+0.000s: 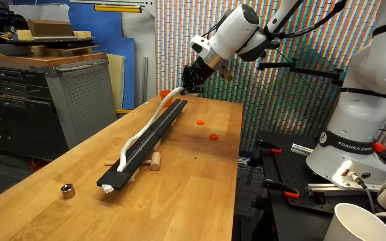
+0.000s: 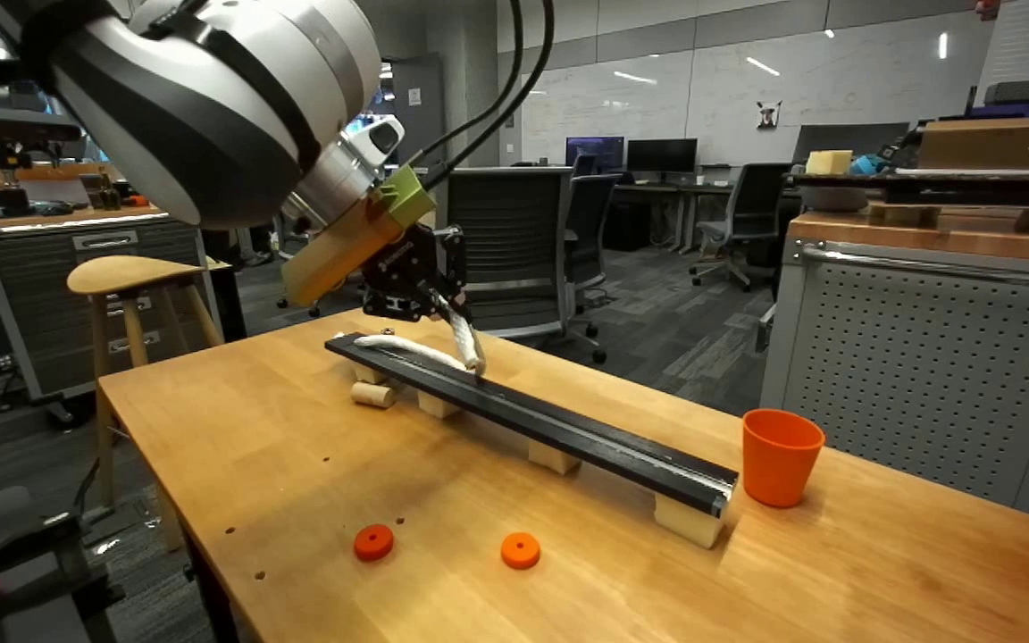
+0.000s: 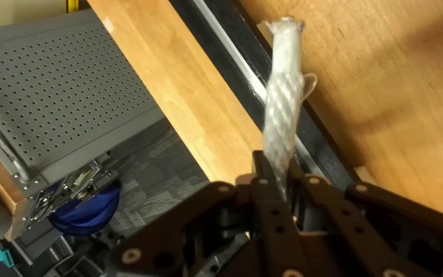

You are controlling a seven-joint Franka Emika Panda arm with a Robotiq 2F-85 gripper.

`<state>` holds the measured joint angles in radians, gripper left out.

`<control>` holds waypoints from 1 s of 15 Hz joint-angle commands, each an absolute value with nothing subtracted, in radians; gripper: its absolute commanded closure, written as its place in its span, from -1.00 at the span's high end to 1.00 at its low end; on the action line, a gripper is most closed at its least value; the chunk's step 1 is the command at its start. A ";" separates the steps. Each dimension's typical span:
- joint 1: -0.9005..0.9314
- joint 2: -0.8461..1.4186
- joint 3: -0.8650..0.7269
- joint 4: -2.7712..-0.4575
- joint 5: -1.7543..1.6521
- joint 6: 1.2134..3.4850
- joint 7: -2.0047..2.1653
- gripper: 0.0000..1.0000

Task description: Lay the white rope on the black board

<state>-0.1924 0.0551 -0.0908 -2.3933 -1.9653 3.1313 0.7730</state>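
Note:
The white rope [image 1: 156, 115] runs along the black board [image 1: 116, 177] in an exterior view. A frayed white end pokes out past the board's near tip. The rope's other end rises off the board to my gripper [image 1: 183, 89]. In an exterior view, part of the rope [image 2: 407, 346] lies along the far end of the board [image 2: 604, 451], and its free end hangs from my gripper [image 2: 445, 308] above the board. In the wrist view, my gripper [image 3: 277, 169] is shut on the rope [image 3: 283, 104]; its loose end crosses over the board [image 3: 248, 46] and its pale groove.
Pale blocks [image 2: 689, 518] hold the board above the table. A wooden mallet [image 1: 155, 160] lies partly under it. An orange cup [image 2: 782, 455] stands near one board end. Two orange discs [image 2: 373, 542] and a metal cylinder [image 1: 68, 190] sit on the table.

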 commanded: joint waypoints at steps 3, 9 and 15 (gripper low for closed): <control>-0.192 0.085 -0.091 -2.387 -1.931 3.130 0.803 -0.79; -0.192 0.102 -0.091 -2.378 -1.892 3.130 0.810 -0.79; -0.192 0.102 -0.091 -2.378 -1.892 3.130 0.811 -0.95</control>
